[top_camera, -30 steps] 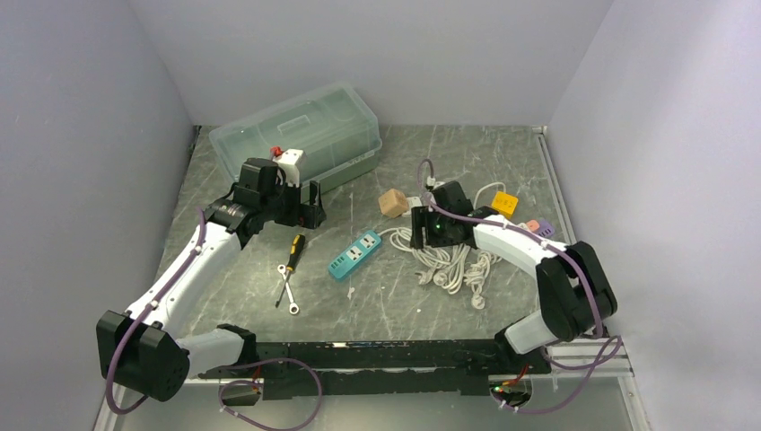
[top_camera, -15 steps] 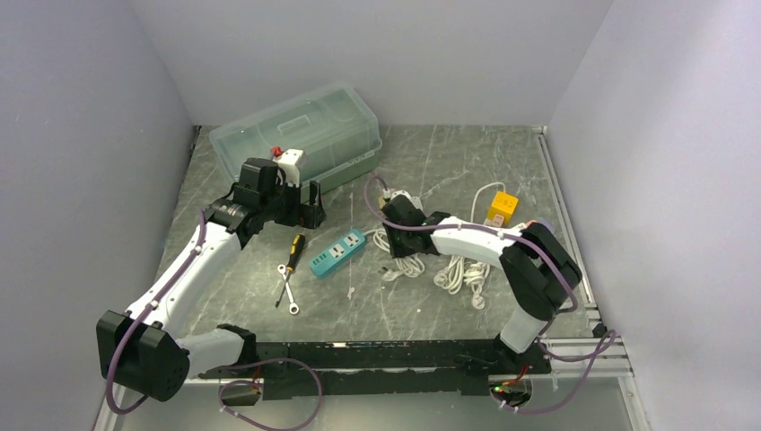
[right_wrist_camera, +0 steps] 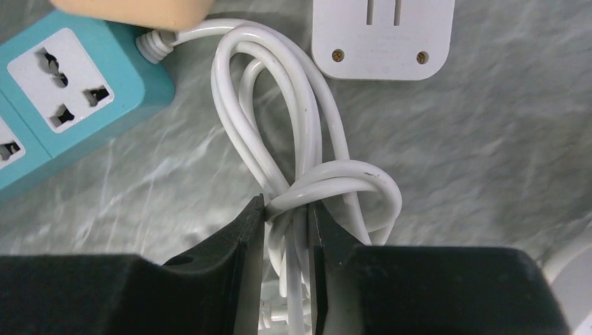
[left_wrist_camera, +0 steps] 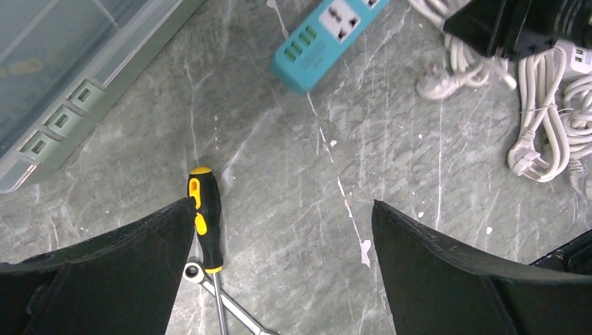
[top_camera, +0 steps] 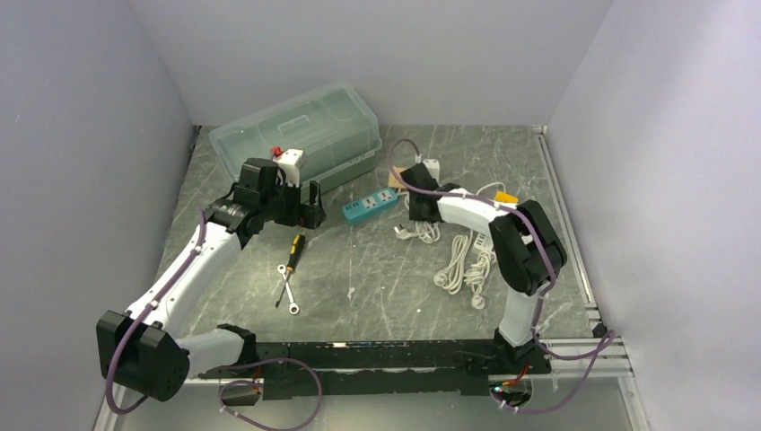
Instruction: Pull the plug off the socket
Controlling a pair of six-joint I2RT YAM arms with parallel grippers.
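Teal power strip [top_camera: 370, 206] lies on the desk [top_camera: 386, 287] near the clear box [top_camera: 305, 126], its white cord [right_wrist_camera: 300, 160] clamped in the right gripper's [right_wrist_camera: 286, 206] jaws, seemingly to drag it along; the left gripper [left_wrist_camera: 279, 209] hovers nearby, jaws apart

I see the box [top_camera: 301, 135] at the rear left of the counter [top_camera: 386, 287]. The power strip [top_camera: 370, 206] lies just before the box's right end. Nearer me lies the screwdriver [top_camera: 294, 247], crossing the wrench [top_camera: 285, 289] before it. The cord [top_camera: 453, 269] lies right of the strip.
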